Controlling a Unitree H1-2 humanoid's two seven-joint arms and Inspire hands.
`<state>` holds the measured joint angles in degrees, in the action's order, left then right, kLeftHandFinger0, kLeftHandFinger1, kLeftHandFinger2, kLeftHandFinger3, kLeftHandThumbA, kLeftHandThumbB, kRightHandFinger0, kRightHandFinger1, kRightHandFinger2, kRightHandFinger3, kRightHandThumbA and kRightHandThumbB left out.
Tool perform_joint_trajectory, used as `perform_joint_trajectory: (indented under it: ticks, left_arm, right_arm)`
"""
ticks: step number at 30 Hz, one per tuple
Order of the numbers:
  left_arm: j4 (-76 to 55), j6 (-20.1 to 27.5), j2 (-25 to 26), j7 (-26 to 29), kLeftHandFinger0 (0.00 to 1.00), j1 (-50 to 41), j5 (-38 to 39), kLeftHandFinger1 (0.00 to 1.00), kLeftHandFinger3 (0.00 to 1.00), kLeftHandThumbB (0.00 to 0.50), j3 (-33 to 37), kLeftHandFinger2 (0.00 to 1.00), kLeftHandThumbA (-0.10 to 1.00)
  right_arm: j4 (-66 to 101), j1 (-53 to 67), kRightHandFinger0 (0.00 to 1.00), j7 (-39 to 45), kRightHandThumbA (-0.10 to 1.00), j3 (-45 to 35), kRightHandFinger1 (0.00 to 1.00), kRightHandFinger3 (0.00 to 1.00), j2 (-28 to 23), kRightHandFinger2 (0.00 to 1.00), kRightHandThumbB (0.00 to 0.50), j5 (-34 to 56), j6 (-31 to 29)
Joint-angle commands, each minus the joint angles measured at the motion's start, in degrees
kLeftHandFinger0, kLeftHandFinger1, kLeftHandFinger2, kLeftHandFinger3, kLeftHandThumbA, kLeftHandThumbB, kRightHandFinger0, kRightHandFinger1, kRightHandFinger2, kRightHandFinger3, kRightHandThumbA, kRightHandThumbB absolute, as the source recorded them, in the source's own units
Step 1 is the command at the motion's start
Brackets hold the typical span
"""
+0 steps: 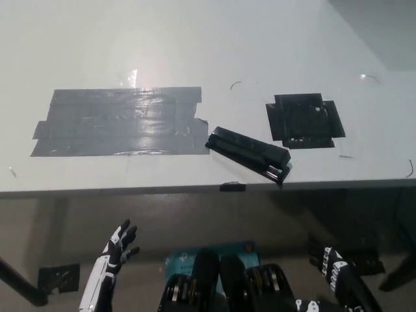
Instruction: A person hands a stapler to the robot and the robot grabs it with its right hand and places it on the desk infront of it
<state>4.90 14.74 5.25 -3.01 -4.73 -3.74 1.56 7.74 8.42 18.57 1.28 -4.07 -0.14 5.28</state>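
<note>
Near the desk's (195, 39) front edge lay the stapler (249, 155), long, black, angled, touched by nothing. Below the edge, the left hand (120, 242) and right hand (331, 266) hung open-fingered, holding nothing.

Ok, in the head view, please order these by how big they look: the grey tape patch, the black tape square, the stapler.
1. Grey tape patch, clearly the largest.
2. Black tape square and stapler: too close to rank. The stapler is longer but narrower, and it lies slightly nearer the camera.
</note>
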Motion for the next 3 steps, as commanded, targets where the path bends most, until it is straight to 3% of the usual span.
perform_joint_trajectory:
  ticks: [1, 3]
  left_arm:
    - [-0.3, 2.2, 0.5, 0.1, 0.92, -0.3, 0.6, 1.00, 0.96, 0.419, -0.4, 0.99, 1.00]
    - [-0.3, 2.2, 0.5, 0.1, 0.92, -0.3, 0.6, 1.00, 0.96, 0.419, -0.4, 0.99, 1.00]
  right_arm:
    - [-0.1, 0.2, 1.00, -1.2, 1.00, 0.9, 1.00, 1.00, -0.4, 1.00, 0.315, 0.3, -5.2]
    - [-0.1, 0.2, 1.00, -1.3, 1.00, 1.0, 1.00, 1.00, -0.4, 1.00, 0.315, 0.2, -5.3]
